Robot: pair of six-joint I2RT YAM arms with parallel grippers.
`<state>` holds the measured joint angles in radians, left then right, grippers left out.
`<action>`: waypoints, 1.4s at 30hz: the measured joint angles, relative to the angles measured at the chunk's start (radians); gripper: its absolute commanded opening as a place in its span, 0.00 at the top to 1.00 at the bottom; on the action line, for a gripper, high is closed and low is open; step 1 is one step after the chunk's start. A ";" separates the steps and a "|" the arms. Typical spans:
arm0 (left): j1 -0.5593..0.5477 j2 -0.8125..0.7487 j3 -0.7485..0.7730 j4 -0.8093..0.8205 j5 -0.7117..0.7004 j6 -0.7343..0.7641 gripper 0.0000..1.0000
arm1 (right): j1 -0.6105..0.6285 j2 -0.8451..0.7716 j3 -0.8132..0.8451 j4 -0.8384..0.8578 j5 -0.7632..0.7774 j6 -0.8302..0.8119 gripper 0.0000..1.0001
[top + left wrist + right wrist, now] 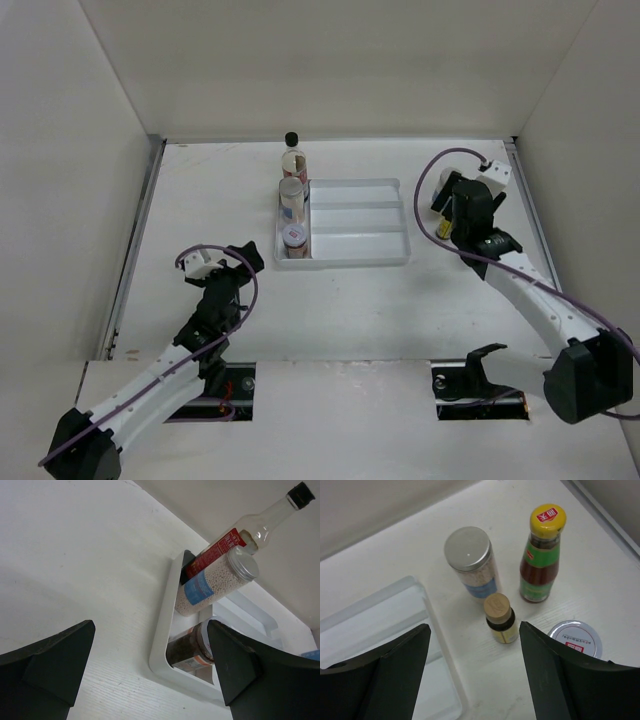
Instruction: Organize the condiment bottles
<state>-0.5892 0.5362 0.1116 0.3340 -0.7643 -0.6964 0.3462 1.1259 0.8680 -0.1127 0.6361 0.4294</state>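
Right claw [474, 627] spread open, empty: tiny bottle [500, 617] below, between fingers; silver-lidded jar [470, 562] and sauce bottle [542, 555] just beyond; white-lidded jar [575, 637] beside right finger. Left claw [150, 625] open too, row of bottles [215, 582] ahead at tray [160, 645] edge.

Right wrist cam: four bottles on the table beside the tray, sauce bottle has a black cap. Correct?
Not quite. The sauce bottle has a yellow cap, not black, as the right wrist view shows. The rest holds: it, the silver-lidded jar, the small tan-capped bottle and the white-lidded jar stand on the table beside the tray.
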 measured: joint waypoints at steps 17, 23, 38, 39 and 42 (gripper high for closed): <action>0.006 0.030 0.000 0.011 0.018 0.000 0.03 | -0.159 0.241 0.029 0.017 -0.166 -0.048 0.37; 0.006 0.037 0.000 0.016 0.021 0.000 0.03 | -0.169 0.289 0.036 0.027 -0.176 -0.057 0.44; 0.006 0.044 0.000 0.022 0.035 0.000 0.03 | -0.081 0.270 0.064 0.014 -0.046 -0.125 0.71; 0.006 0.042 0.000 0.022 0.035 0.000 0.03 | -0.042 0.243 0.064 0.006 -0.027 -0.134 0.71; 0.006 0.037 0.000 0.023 0.035 0.000 0.03 | 0.088 0.172 0.086 -0.003 0.004 -0.146 0.70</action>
<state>-0.5835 0.5735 0.1116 0.3565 -0.7288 -0.6964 0.4339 1.2984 0.9539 -0.1158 0.6403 0.2829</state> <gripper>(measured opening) 0.970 0.419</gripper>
